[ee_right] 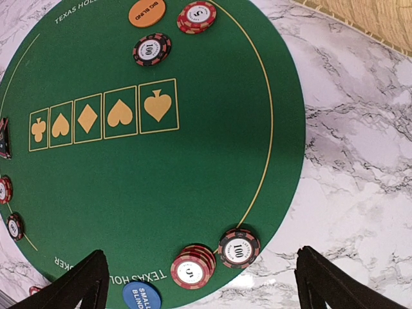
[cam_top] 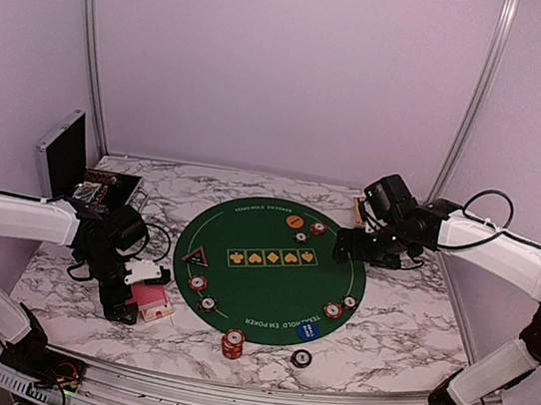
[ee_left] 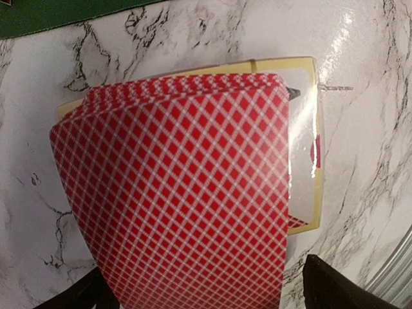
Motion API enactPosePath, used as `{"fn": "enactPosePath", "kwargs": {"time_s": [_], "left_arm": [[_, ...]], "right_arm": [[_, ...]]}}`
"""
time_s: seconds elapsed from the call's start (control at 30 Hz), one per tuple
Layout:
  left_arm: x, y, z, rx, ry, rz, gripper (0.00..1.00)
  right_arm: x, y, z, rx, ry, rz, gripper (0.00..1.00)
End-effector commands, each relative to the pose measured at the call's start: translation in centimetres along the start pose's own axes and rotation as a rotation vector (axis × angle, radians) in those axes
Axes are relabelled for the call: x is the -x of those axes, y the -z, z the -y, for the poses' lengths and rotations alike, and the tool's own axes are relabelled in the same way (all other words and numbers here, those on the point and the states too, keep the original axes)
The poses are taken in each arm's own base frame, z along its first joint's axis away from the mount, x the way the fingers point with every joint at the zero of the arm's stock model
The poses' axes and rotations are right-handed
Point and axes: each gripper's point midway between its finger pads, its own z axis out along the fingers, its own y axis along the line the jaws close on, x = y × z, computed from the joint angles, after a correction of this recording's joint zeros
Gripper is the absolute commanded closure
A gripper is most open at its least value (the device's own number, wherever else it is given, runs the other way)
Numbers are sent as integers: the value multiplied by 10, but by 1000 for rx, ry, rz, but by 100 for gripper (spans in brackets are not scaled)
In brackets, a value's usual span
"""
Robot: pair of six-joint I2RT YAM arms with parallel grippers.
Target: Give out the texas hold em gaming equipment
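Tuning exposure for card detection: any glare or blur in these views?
Left wrist: glare streak on the clear case under the playing cards; card pattern sharp. Right wrist: crisp, numbers on the poker chips readable. Top external: even light, soft, chip print illegible.

Green mat (cam_top: 268, 291) — case (cam_top: 61, 151) far left

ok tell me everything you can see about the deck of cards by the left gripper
The playing cards are a stack with red backs in a white diamond lattice, edges slightly fanned at the top. The stack is tilted, close to the left wrist camera, running down between the fingers of the left gripper; any contact is out of frame. Under it a clear, yellow-edged box lies on the marble table.
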Motion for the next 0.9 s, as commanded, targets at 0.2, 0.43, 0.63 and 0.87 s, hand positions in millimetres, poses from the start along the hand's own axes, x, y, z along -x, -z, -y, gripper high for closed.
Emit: {"fn": "enactPosePath", "kwargs": {"time_s": [0.2, 0.43, 0.63, 0.87], "left_arm": [[-4, -13, -8, 42, -1, -21, 1], [-2, -14, -10, 49, 10, -17, 1], [0, -16, -9, 39, 13, -9, 1], [-6, -20, -6, 30, 4, -25, 1]], "right_arm": [[9, 9, -6, 14, 6, 25, 1], [9, 9, -7, 17, 7, 25, 1], [8, 9, -8, 21, 8, 25, 1], [10, 12, -11, 34, 9, 32, 1]]}}
